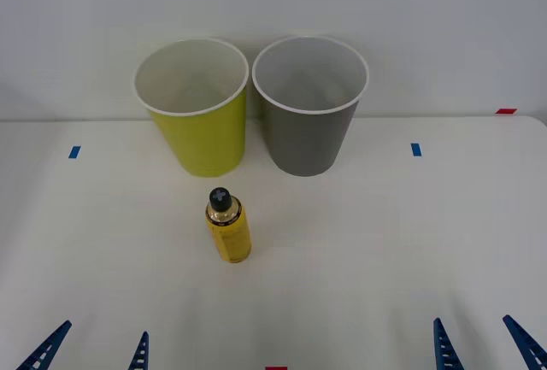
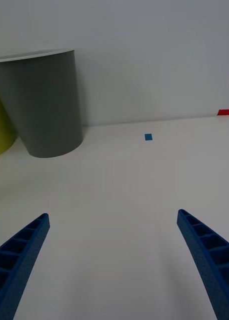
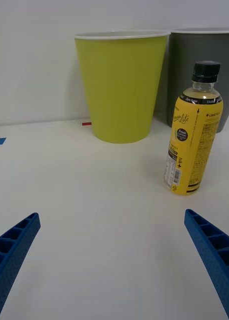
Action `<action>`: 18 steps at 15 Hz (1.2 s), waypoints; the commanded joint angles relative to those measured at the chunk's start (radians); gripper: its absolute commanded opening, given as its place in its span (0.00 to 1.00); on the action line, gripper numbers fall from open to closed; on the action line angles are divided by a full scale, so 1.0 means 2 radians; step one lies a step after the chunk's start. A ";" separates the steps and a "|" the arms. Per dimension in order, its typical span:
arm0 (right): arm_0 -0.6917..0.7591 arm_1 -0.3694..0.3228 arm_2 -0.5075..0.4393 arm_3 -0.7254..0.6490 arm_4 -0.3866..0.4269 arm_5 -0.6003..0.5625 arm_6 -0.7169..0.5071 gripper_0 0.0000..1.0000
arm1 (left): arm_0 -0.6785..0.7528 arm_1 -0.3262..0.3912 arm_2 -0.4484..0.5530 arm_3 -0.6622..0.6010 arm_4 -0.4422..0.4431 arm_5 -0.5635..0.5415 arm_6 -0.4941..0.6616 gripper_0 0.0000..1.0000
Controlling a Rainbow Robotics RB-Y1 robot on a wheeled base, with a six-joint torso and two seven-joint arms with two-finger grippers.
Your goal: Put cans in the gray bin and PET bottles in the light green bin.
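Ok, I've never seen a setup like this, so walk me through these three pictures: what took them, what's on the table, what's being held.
It is a two-armed robot. One camera looks down from above the arms; two more sit on the wrists. The blue ribbed prongs are its grippers: the left gripper and right gripper, both open at the near table edge, holding nothing. On the white table a small yellow bottle stands upright before a light green bin and a gray bin, side by side.

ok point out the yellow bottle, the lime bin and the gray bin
yellow bottle [image 1: 228,233]: front view, on its label
lime bin [image 1: 205,139]: front view, on its outer wall
gray bin [image 1: 308,139]: front view, on its outer wall
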 commanded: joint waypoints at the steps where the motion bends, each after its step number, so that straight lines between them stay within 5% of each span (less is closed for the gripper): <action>1: 0.000 0.000 0.000 0.000 0.000 0.000 0.000 0.88 | 0.000 0.000 0.000 0.000 0.000 0.000 0.000 1.00; 18: 0.000 0.000 0.000 0.000 0.000 0.000 0.000 0.88 | 0.000 0.000 0.000 0.000 0.000 0.000 0.000 1.00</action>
